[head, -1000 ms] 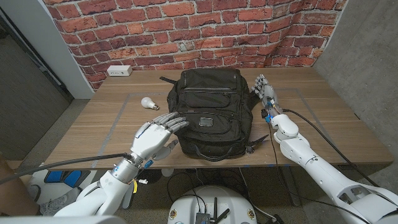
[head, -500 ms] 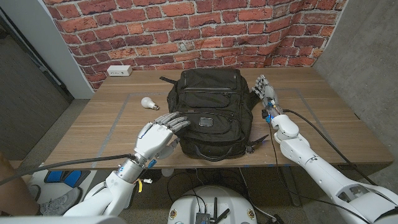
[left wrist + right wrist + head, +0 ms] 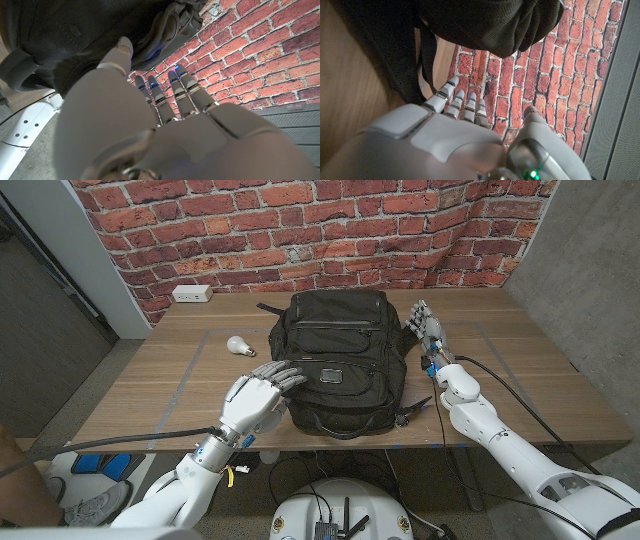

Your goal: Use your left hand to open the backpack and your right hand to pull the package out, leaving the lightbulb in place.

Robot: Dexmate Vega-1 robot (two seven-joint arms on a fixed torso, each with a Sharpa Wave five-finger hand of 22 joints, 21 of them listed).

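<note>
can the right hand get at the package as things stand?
Probably not. The backpack looks closed and no package is visible, so it is presumably inside. The right hand waits beside the bag's side with fingers apart, while the left hand has its fingers on the bag's near corner, nothing opened.

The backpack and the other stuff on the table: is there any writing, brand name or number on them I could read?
None can be read.
Backpack: a small pale rectangular patch on its front, too small and blurred to read.
White power outlet box by the brick wall: no legible marking.
Lightbulb: no print visible.
Left robot hand and right robot hand: no lettering shows.
</note>
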